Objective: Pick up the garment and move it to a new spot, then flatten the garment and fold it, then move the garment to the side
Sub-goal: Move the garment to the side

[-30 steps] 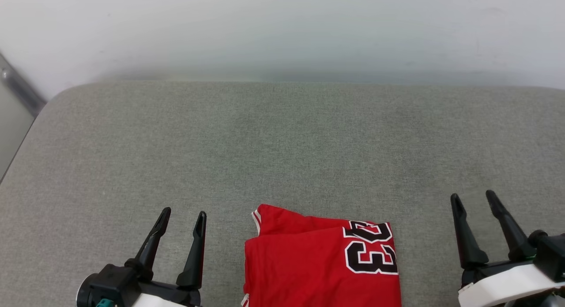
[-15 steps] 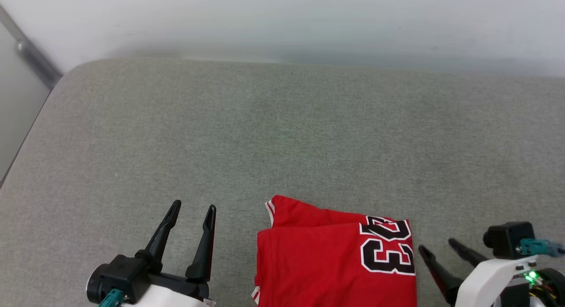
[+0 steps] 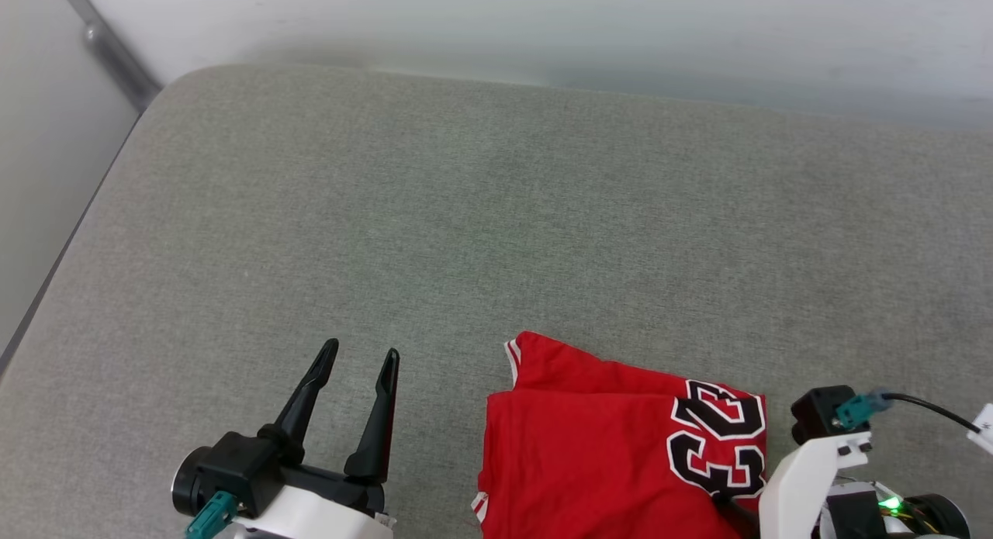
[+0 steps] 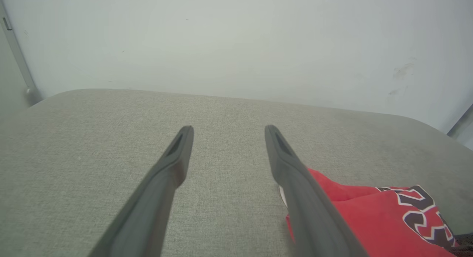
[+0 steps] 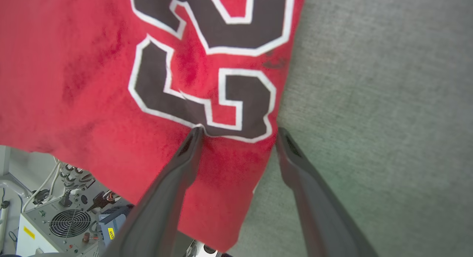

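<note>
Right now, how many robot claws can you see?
2. The left gripper is open above the grey cushion, beside the red garment. The right gripper is open, straddling the garment's edge near its number print.

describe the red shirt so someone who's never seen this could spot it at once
Start at the wide grey fabric surface below the pale wall. At its near edge, right of the left gripper and under the open right gripper, lies the garment. It is folded, bright red against the grey, with a large black number outlined in white at its right end.
</note>
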Motion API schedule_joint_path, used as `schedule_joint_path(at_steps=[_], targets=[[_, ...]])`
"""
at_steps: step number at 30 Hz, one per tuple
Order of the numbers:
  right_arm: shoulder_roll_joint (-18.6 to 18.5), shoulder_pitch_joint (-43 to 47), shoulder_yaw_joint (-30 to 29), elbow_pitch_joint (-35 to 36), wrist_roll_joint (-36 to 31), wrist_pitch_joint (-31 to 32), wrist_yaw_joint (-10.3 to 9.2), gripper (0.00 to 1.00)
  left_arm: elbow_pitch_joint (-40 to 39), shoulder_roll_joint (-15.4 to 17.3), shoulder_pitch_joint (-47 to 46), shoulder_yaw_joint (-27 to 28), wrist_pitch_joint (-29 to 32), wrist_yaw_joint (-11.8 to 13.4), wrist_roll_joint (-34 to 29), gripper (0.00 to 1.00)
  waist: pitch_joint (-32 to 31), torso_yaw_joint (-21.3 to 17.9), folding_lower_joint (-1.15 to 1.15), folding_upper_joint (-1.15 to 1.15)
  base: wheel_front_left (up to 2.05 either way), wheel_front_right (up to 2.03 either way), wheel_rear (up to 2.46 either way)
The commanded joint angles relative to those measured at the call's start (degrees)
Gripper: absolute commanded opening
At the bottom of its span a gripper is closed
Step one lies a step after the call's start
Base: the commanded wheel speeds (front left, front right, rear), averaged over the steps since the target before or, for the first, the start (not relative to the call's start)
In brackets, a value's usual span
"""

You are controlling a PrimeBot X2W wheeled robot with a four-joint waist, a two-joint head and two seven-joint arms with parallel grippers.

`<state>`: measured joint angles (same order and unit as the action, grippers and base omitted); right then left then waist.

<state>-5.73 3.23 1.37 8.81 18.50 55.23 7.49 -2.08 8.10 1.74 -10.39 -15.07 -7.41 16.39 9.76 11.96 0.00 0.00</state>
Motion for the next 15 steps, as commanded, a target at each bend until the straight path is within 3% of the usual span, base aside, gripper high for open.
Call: schedule_joint_path(at_steps=[1, 7, 8, 9, 10, 11, 15], targets=[[0.62, -1.07, 0.2, -1.27, -1.08, 0.72, 0.0, 1.0, 0.16, -0.18, -0.98, -0.08, -0.12, -0.07, 0.02, 1.0, 0.24, 0.62, 0.0, 0.0, 0.0, 0.0, 0.0], [2.27, -2.42, 2.83, -7.97, -3.44, 1.42, 0.0, 1.0, 0.69, 0.03, -1.11, -0.89, -0.12, -0.07, -0.07, 1.0, 0.24, 1.98, 0.0, 0.0, 0.0, 0.0, 0.0], [2.41, -2.36, 3.38, -9.21, -3.89, 1.19, 0.0, 0.91, 0.79, 0.07, -1.04, -0.95, -0.12, -0.07, -0.1, 1.0, 0.1, 2.12, 0.0, 0.0, 0.0, 0.0, 0.0], [2.54, -2.28, 4.06, -10.36, -4.22, 1.08, 0.0, 0.35, 0.89, 0.1, -0.92, -1.02, -0.12, -0.07, -0.14, 1.0, -0.08, 2.2, 0.0, 0.0, 0.0, 0.0, 0.0], [2.65, -2.28, 4.85, -11.35, -4.3, 0.73, 0.0, 0.05, 0.96, 0.09, -0.76, -1.04, -0.12, -0.07, -0.15, 1.0, -0.26, 2.25, 0.0, 0.0, 0.0, 0.0, 0.0], [2.7, -2.53, 5.32, -12.04, -4.59, 0.23, 0.0, 0.0, 1.06, 0.1, -0.59, -1.0, -0.12, -0.07, -0.16, 1.0, -0.45, 2.21, 0.0, 0.0, 0.0, 0.0, 0.0], [1.11, -4.4, 6.03, -12.53, -6.45, -2.91, -0.03, 0.0, 0.66, -0.44, 0.08, -0.69, -0.12, -0.07, 0.97, 1.0, -1.31, 1.13, 0.0, 0.0, 0.0, 0.0, 0.0]])
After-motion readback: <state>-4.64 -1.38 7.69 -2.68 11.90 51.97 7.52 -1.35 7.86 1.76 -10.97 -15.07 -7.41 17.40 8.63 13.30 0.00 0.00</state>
